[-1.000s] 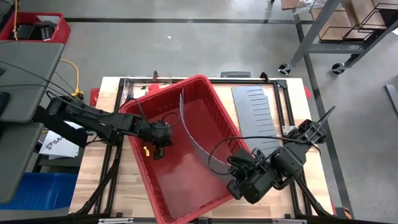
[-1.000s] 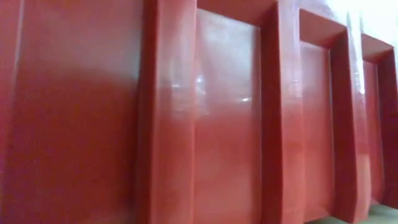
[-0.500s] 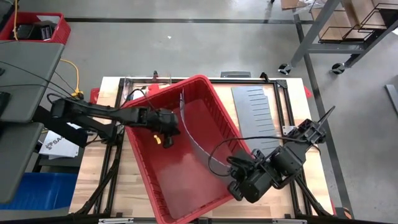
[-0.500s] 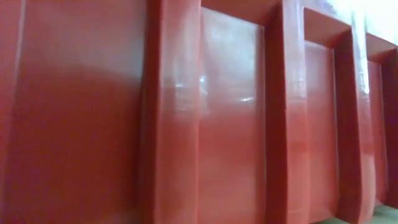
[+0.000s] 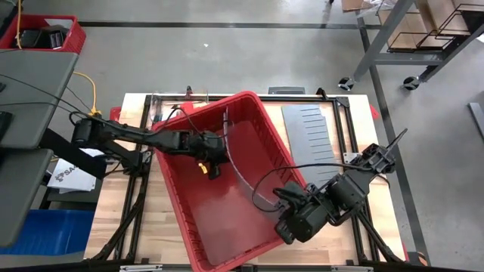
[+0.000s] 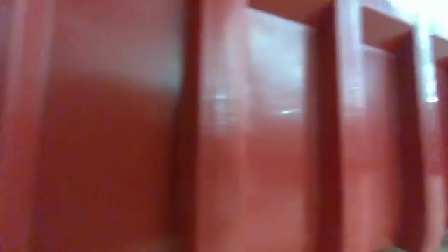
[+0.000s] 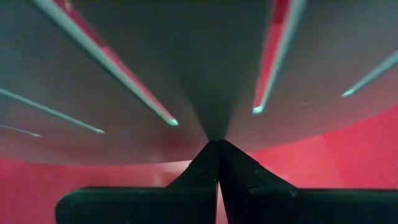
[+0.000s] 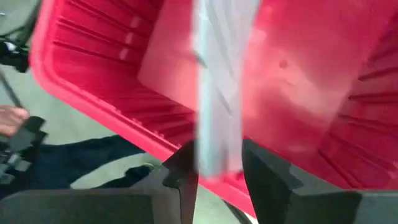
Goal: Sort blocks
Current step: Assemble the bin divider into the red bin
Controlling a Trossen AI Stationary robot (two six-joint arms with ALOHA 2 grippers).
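The left gripper, fingers pressed together, noses against the curved grey divider sheet standing inside the red bin; pushing gently should avoid buckling it. The right gripper, at the bin's right rim, is spread around the sheet's end. No blocks show.

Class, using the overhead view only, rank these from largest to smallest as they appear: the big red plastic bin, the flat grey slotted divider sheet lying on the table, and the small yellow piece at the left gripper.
1. Big red plastic bin
2. Flat grey slotted divider sheet
3. Small yellow piece at the left gripper
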